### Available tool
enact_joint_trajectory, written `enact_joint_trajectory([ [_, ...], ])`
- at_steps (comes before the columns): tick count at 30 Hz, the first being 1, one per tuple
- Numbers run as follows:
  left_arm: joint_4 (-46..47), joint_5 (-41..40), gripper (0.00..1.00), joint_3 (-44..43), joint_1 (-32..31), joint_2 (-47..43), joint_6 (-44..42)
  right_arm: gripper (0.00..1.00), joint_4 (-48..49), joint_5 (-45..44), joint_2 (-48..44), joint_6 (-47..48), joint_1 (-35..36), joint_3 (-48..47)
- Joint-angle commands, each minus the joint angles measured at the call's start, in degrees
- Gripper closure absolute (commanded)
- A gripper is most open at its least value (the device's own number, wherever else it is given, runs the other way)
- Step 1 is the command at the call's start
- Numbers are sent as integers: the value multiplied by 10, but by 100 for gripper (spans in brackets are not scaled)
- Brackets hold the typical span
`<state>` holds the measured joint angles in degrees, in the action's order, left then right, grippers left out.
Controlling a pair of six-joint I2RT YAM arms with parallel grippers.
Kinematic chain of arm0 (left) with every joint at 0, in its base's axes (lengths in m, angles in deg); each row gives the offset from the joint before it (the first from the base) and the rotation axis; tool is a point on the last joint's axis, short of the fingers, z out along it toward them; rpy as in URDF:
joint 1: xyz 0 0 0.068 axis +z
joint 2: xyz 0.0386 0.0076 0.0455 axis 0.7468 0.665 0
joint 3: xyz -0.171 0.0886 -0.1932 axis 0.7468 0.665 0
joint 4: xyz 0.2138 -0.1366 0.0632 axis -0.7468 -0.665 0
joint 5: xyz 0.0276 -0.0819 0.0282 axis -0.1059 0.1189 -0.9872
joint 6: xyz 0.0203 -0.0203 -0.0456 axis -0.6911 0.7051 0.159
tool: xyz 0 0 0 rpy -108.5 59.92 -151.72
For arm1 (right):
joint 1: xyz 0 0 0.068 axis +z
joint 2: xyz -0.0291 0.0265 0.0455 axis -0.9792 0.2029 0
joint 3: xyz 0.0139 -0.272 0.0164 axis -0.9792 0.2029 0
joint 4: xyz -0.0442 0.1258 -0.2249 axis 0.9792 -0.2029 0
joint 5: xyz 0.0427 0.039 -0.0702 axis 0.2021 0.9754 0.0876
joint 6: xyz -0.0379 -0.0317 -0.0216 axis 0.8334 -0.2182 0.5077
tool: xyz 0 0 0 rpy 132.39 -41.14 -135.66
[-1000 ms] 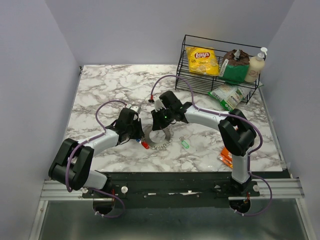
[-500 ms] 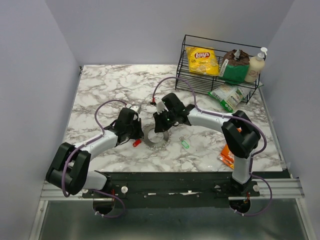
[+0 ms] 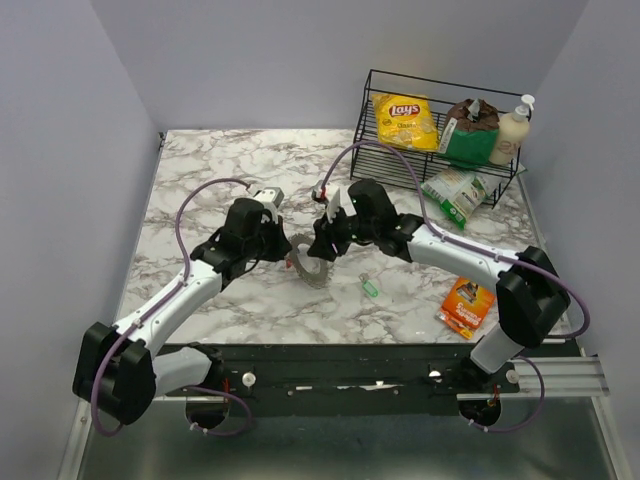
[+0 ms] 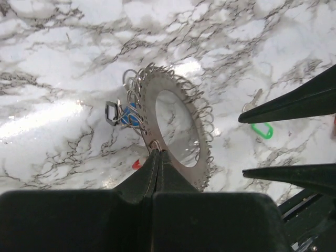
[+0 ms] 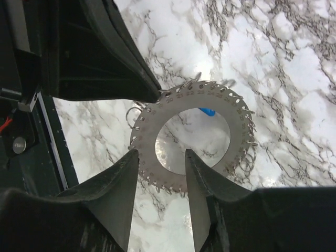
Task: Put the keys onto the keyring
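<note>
"Where's the keyring [image 3: 308, 268]?"
"Tilted above the bench [image 3: 200, 180]. The left claw [image 4: 157, 155] is clamped on its 9 o'clock rim."
"Right claw [image 5: 161, 155]?"
"Fingers apart, both short of the rim. The blue key [image 4: 128, 116] hangs there, and the green key [image 3: 369, 287] lies at 4 o'clock."

**Keyring tipped up mid-bench, keys close by**

The grey, toothed keyring [image 3: 310, 272] stands tilted near the bench's middle. Small wire loops fringe its rim, and the left tool [image 4: 157, 154] pinches its near rim. The blue key [image 4: 128, 116] sits tight against the rim. The red key [image 4: 136, 164] peeks out just beneath. The green key [image 3: 369, 287] lies flat, apart, just right of the bench's middle.
</note>
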<state>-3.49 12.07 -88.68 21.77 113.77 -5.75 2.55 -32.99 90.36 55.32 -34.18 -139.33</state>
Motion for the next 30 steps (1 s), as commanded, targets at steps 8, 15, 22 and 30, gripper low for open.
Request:
enact_joint_trajectory([
  [8, -86, 53, 100, -79, -4, -54, -45, 26, 99, 66, -86, 50, -3, 76],
  [15, -117, 122, 100, -113, -4, -82, -100, 12, 124, 96, -148, 71, -3, 110],
  [22, -169, 215, 100, -144, -5, -111, -193, 9, 137, 136, -204, 80, -3, 122],
  [30, -186, 381, 100, -148, -5, -151, -265, 12, 135, 226, -255, 81, -3, 113],
])
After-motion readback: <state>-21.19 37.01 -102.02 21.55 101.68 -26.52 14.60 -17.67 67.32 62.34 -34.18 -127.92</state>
